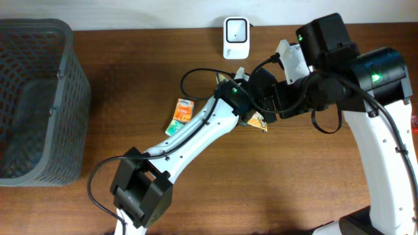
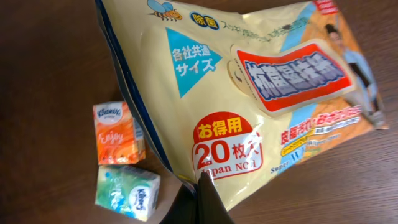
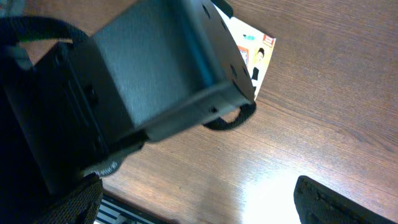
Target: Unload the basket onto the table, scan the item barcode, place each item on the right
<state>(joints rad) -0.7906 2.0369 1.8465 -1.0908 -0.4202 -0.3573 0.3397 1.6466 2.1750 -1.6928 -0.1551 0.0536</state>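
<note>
The item is a yellow pack of wipes (image 2: pixel 249 106) with Japanese print; no barcode shows on the face I see. My left gripper (image 2: pixel 202 182) is shut on its lower edge and holds it over the table. From overhead only a corner of the pack (image 1: pixel 258 121) shows under the two arms. The white scanner (image 1: pixel 236 37) stands at the table's back edge, behind the left gripper (image 1: pixel 243 104). My right gripper (image 3: pixel 199 205) is open and empty. It hangs close beside the left wrist housing (image 3: pixel 155 74), with the pack's corner (image 3: pixel 256 55) beyond.
An orange tissue pack (image 2: pixel 118 132) and a green one (image 2: pixel 127 191) lie on the table left of the held pack, also visible from overhead as the orange pack (image 1: pixel 183 109) and green pack (image 1: pixel 174 127). A dark mesh basket (image 1: pixel 39 98) stands at the far left.
</note>
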